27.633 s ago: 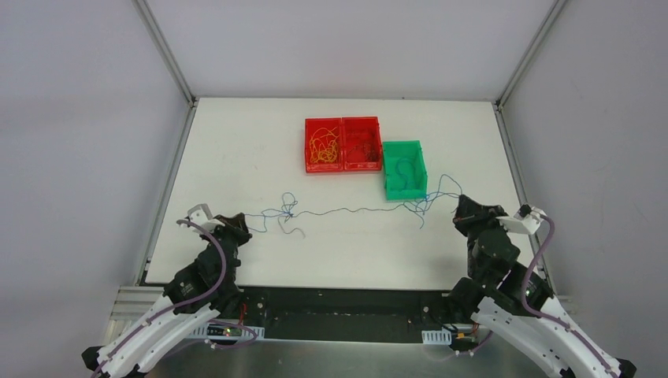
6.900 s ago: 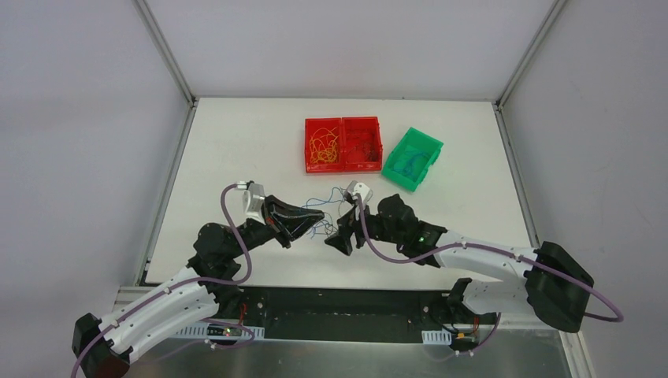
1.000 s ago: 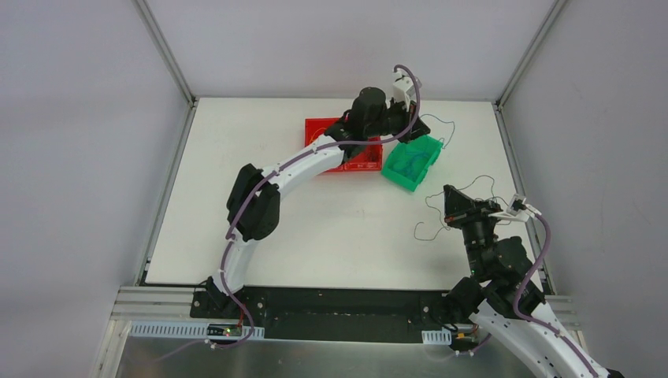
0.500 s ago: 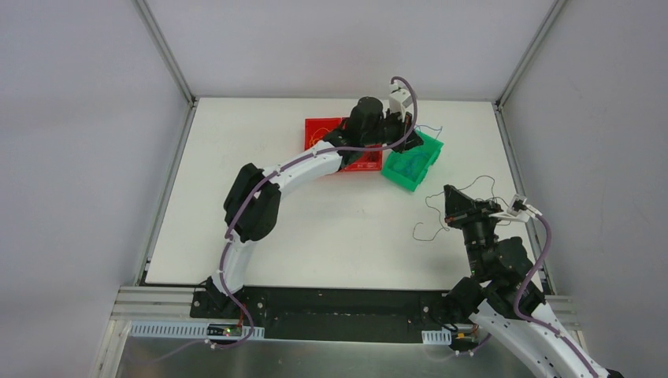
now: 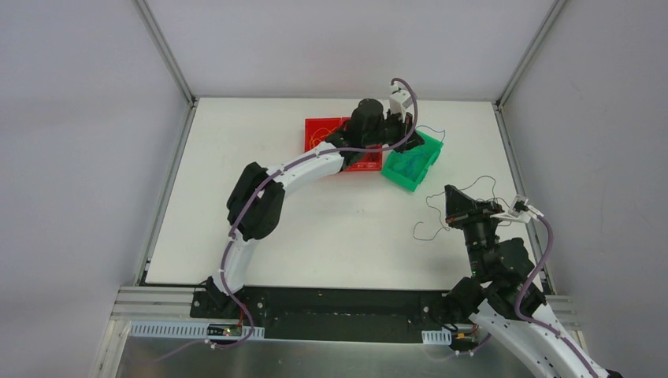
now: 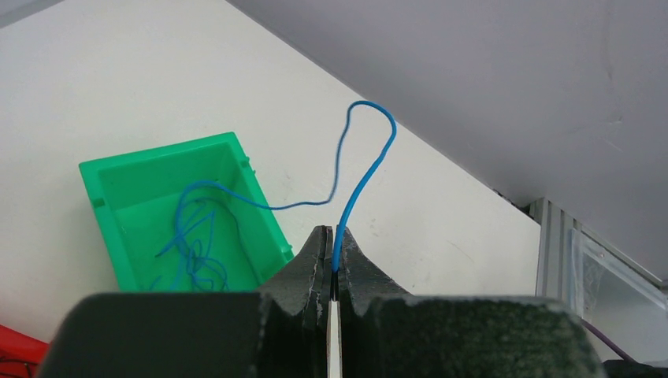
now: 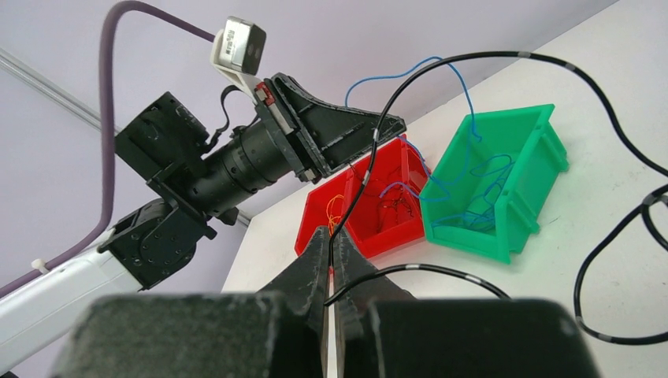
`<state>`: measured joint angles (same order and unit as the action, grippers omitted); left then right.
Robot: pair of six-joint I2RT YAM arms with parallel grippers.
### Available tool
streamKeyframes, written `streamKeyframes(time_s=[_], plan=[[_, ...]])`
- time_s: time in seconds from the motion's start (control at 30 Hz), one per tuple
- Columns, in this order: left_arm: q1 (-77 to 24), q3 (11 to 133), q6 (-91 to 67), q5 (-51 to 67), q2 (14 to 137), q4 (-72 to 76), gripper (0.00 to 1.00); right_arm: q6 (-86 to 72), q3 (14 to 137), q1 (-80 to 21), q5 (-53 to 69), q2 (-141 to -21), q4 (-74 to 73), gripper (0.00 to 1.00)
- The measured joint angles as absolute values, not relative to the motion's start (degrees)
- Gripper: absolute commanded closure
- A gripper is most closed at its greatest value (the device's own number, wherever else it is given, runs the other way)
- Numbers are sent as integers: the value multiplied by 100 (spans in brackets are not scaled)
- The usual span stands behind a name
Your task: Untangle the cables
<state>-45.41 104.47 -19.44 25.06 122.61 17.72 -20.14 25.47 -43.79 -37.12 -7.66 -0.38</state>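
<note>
My left gripper (image 6: 333, 233) is shut on a thin blue cable (image 6: 369, 161), which loops upward and trails down into the green bin (image 6: 157, 161), where more blue cable (image 6: 193, 244) lies. From above, the left gripper (image 5: 415, 135) hangs over the far edge of the green bin (image 5: 406, 179). At the right, my right gripper (image 7: 330, 234) is shut on a black cable (image 7: 473, 55), which arcs up and falls in loops onto the table. The top view shows the right gripper (image 5: 449, 198) with the dark cable (image 5: 429, 201) dangling beside it.
A red two-part bin (image 7: 370, 236) stands left of the green bin (image 7: 488, 228), holding yellow-orange wires (image 7: 335, 206) in one part and dark ones (image 7: 391, 209) in the other. The left arm (image 5: 299, 165) stretches across the table's middle. The enclosure's walls stand close behind the bins.
The left gripper has dropped a little toward the green bin with the blue cable, whose loop now sits lower. The right arm and the black cable have stayed put.
</note>
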Motion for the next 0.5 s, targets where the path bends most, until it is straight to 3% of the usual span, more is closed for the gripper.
streamKeyframes(time_s=[0.3, 0.5], plan=[[-4486, 10462, -2060, 2403, 12840, 1907, 100, -2034, 2547, -4379, -3708, -749, -49, 100], [-4372, 11314, -2421, 2045, 13906, 1428, 100, -2038, 2547, -4379, -3710, -751, -49, 100]])
